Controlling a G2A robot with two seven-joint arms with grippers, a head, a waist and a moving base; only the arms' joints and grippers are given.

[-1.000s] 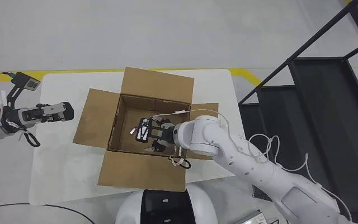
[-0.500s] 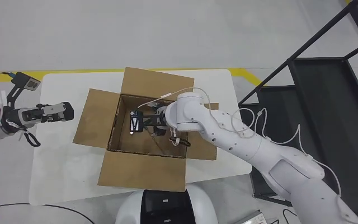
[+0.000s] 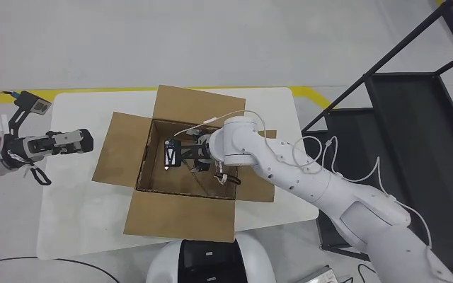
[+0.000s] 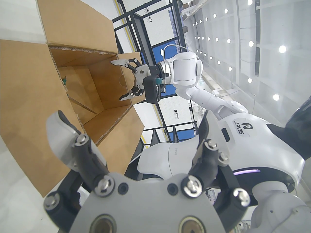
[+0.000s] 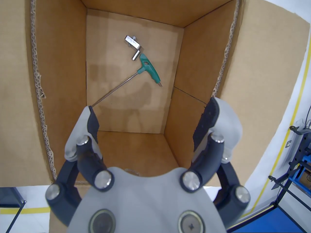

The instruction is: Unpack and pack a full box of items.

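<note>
An open cardboard box (image 3: pixel 127 152) stands mid-table with its flaps spread. On its floor lie a green T-handle hex key (image 5: pixel 148 70) and a small metal part (image 5: pixel 133 45) touching the handle's end. My right gripper (image 3: pixel 168 156) hangs open above the box's inside, well over the tools, with nothing between its fingers (image 5: pixel 91 120). The left wrist view shows that right gripper (image 4: pixel 117 80) open at the box rim, and a bit of the green handle (image 4: pixel 64 80). My left gripper (image 3: pixel 87 141) stays open and bare over the table (image 3: pixel 78 212), beside the box's outer flap (image 4: pixel 24 86).
Box flaps lie out on all sides and narrow the table's free margins. A black metal shelf rack stands just past the table's edge on the right arm's side. A yellow floor line (image 3: pixel 311 92) runs behind the table.
A second ago the right gripper was nearer the box's front wall; it has shifted toward the box's far, left part and then held still. The left arm has not moved.
</note>
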